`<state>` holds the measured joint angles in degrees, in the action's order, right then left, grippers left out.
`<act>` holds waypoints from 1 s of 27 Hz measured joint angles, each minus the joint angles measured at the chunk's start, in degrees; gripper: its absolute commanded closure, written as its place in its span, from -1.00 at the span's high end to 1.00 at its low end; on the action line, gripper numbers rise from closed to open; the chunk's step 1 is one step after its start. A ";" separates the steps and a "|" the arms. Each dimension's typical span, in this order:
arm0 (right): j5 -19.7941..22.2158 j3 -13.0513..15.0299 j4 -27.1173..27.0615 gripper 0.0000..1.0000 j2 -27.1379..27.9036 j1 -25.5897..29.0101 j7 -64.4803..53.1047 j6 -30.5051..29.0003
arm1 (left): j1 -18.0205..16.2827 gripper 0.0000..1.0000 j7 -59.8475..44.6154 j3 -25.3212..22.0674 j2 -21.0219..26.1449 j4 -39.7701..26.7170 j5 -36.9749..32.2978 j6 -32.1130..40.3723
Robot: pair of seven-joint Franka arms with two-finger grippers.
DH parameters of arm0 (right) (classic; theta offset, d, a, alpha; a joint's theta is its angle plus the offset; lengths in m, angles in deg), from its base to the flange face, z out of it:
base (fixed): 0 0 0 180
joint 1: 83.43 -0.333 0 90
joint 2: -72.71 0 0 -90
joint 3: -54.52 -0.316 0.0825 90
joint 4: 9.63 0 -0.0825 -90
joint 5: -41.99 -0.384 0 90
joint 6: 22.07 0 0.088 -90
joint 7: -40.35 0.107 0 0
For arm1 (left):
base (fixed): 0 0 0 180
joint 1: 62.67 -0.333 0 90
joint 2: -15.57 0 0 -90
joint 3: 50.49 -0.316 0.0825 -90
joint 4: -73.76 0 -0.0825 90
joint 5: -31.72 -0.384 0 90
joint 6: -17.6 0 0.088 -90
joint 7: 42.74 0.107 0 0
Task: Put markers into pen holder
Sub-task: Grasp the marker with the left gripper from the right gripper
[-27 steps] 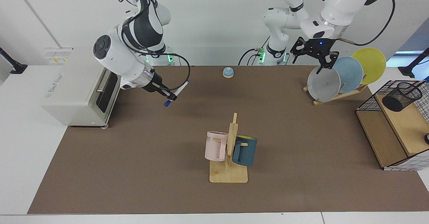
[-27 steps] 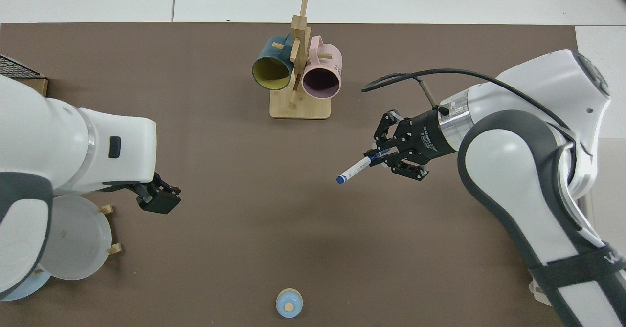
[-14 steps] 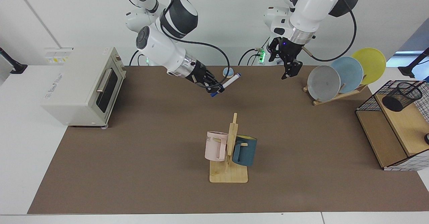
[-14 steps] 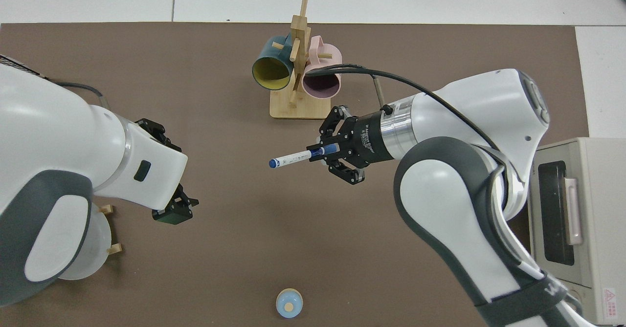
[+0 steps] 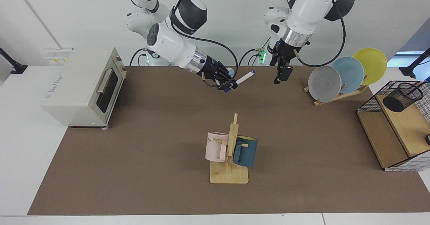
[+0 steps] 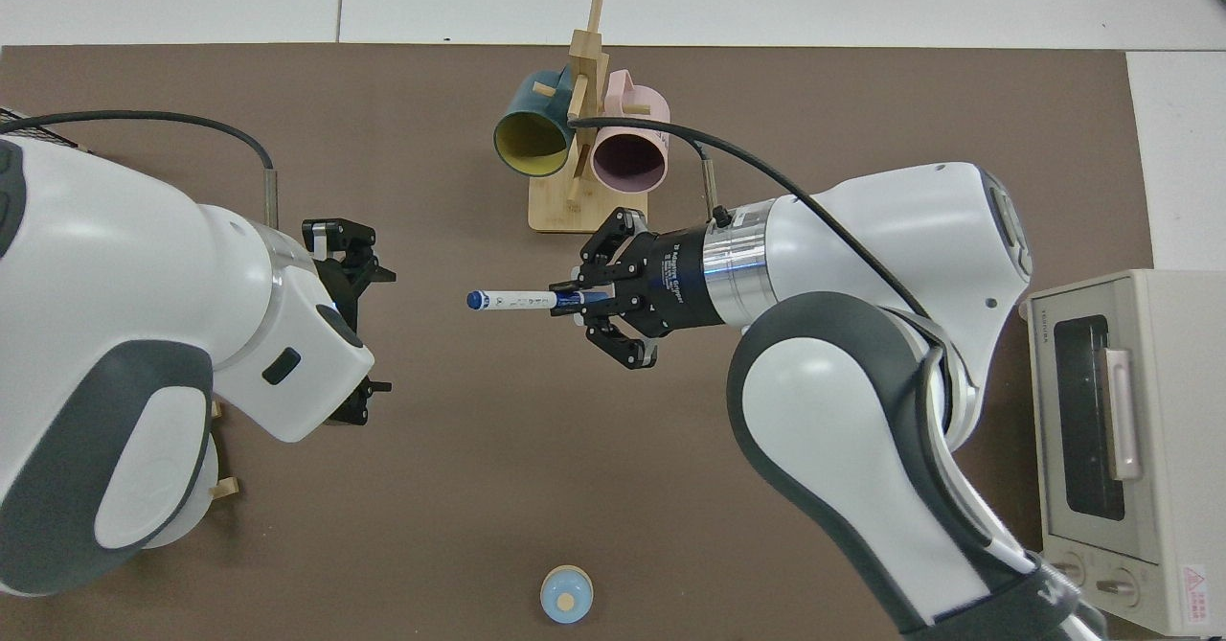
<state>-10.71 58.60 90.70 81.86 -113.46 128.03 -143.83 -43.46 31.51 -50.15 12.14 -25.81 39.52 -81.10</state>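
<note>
Now the right gripper (image 5: 227,84), clamped on the marker (image 5: 244,78), has carried it mid-bench toward the left gripper (image 5: 281,74). That gripper's opening cannot be told. A handover seems likely, the pen holder (image 5: 402,96) lying far beyond.

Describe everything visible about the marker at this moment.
The marker is a slim white pen with a dark blue cap at its free end and a blue band where the right hand clamps it. It is held off the brown mat, nearly level in the top view, its capped tip aimed toward the left hand with a clear gap between. Faint print runs along the barrel. Only the right hand's fingers touch it.
</note>
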 measured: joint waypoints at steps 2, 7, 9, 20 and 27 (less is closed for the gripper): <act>-0.06 -0.02 0.00 -1.00 0.01 -0.99 2.04 -1.08 | 0.10 1.00 -0.03 0.28 0.08 0.00 0.30 -0.86; -0.09 -0.04 0.01 -1.00 0.06 -2.34 9.75 -2.76 | 1.44 1.00 -1.25 0.74 0.30 0.00 0.61 -4.04; -0.09 -0.02 0.00 -1.00 0.10 -2.38 11.42 -3.14 | 1.79 1.00 -2.05 1.05 0.35 0.00 0.62 -4.77; -0.09 -0.01 0.02 -1.00 1.00 -4.36 12.83 -5.57 | 2.44 0.95 -3.16 2.59 0.80 0.28 0.62 -7.13; -0.09 0.02 0.02 -1.00 1.08 -4.42 12.84 -5.58 | 3.14 -0.37 -3.47 2.89 1.48 0.27 0.62 -7.03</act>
<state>-10.80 58.62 90.72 82.94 -117.88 140.87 -149.41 -40.33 28.04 -47.26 13.62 -25.54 40.14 -88.13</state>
